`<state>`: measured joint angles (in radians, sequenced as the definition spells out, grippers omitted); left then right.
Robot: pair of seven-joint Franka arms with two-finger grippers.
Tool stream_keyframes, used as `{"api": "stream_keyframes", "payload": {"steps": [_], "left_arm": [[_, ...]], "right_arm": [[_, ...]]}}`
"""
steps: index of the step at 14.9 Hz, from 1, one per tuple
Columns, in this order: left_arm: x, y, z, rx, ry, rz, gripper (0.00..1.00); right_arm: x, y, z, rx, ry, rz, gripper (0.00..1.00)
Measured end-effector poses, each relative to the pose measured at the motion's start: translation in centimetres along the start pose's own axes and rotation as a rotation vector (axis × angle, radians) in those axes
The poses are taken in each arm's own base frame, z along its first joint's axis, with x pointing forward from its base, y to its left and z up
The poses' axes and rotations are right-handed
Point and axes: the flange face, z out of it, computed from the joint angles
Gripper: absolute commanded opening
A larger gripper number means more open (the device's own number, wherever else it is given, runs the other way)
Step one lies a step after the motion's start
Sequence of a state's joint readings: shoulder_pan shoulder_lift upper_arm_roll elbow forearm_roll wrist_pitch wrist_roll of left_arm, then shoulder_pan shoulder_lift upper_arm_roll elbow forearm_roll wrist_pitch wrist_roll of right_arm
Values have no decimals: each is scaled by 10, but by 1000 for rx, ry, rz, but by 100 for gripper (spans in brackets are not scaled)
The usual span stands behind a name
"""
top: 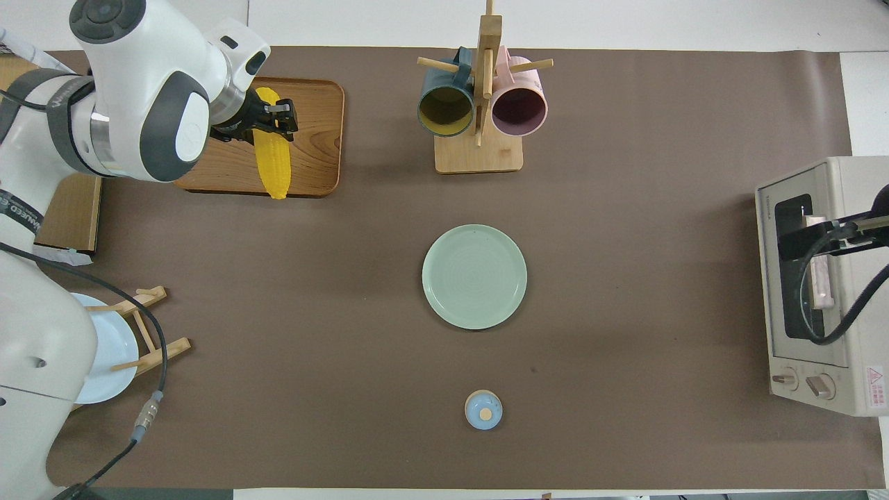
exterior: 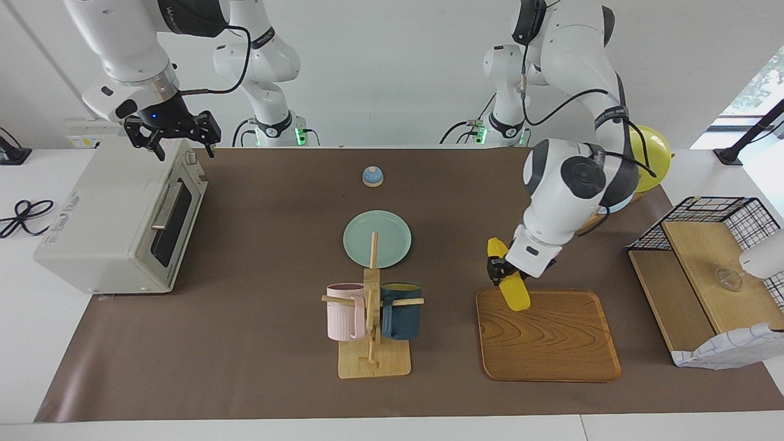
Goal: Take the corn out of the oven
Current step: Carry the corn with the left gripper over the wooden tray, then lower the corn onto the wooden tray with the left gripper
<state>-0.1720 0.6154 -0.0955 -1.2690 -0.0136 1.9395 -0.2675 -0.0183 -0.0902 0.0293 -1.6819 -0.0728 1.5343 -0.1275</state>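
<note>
Left gripper (exterior: 503,270): clamped on the corn (exterior: 509,284), held in the air over the wooden tray's (exterior: 551,343) edge nearer the robots, at the left arm's end of the table. The left arm reaches out from its base in a high arc, its forearm bent steeply down, wrist slanted toward the tray. The cob hangs tilted, its lower end over the tray (whether it touches the wood cannot be told).

Right gripper (exterior: 173,136): fingers spread wide, holding nothing, raised over the top front edge of the oven (exterior: 116,220), its arm coming down from above.

Oven: at the right arm's end of the table, door shut.

Green plate (exterior: 376,239): mid-table, bare. Mug rack (exterior: 372,318): farther from the robots than the plate, with a pink mug (exterior: 344,311) and a dark blue mug (exterior: 401,311).
</note>
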Motion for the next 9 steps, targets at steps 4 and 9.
{"api": "stream_keyframes", "payload": {"steps": [4,9], "left_arm": [[38,-42,40,-3,6,59,0],[52,-53,78,-13,5,73,0]], "right_arm": [[12,-2,-6,5,-30,7,100],[22,-10,-7,6,-40,-10,100]]}}
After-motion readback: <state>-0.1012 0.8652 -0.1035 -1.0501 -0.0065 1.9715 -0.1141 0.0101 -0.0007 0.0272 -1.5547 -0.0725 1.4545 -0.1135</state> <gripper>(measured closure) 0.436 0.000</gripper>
